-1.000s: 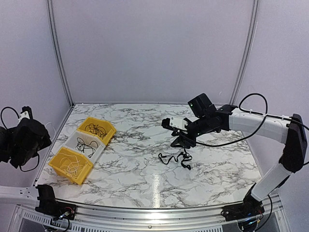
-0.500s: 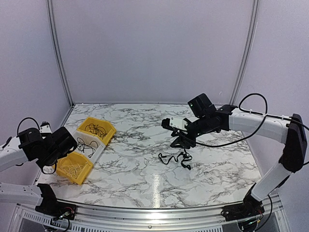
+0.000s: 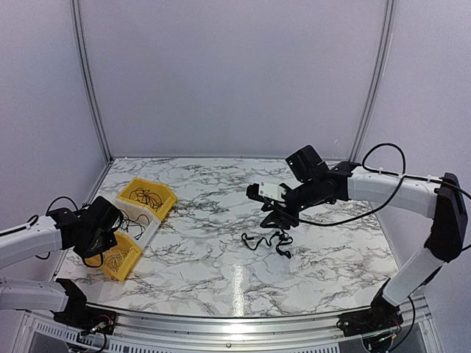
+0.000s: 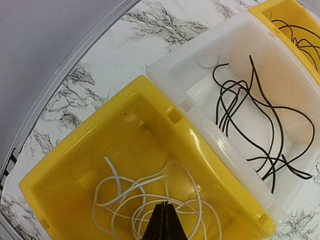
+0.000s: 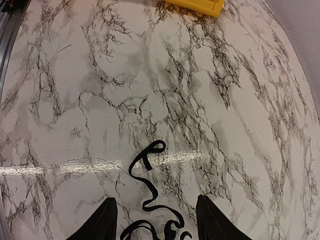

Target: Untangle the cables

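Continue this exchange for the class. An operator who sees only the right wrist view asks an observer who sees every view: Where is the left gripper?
Observer: The left gripper hangs over the yellow bin nearest the arms.
Operator: What is in that bin?
Observer: Loose white cables lie in it.
Operator: Are any black ones put away?
Observer: Black cables lie in the white bin next to it.

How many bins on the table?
3, in a row at the left of the table: far yellow bin, middle white bin, near yellow bin. No sign of others hidden.
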Available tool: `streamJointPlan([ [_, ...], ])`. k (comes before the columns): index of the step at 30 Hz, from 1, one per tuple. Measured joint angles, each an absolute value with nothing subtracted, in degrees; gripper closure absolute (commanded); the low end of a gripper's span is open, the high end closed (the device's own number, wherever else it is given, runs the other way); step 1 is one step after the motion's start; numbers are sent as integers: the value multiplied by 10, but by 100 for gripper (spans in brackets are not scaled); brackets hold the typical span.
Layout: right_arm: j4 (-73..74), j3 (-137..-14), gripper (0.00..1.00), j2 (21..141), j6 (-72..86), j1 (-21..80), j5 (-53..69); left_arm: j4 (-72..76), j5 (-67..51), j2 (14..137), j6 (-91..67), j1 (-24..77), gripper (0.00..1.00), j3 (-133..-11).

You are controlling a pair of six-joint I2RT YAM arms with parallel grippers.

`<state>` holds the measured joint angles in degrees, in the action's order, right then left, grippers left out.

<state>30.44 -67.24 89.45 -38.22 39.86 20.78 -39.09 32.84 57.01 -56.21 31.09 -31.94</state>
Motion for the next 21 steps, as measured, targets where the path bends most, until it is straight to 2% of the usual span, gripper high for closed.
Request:
streamJointPlan([
  [2, 305, -672, 46, 895, -382, 399, 208, -381, 319, 571, -553, 310, 100, -321],
  [5, 305, -672, 45, 896, -382, 397, 202, -378, 306, 563, -527, 310, 82, -345],
  [8, 305, -674, 45, 903, -378, 387, 192, -356, 288, 549, -477, 310, 73, -403],
  [11, 315, -689, 44, 922, -374, 353, 190, -273, 239, 530, -411, 316, 67, -432],
  [14, 323, -701, 39, 938, -373, 326, 189, -166, 179, 523, -368, 343, 59, -423],
  [18, 340, -702, 35, 953, -373, 318, 207, -34, 122, 595, -322, 409, 55, -422],
  [21, 351, -707, 33, 975, -373, 321, 226, 1, 116, 713, -299, 460, 54, -467],
])
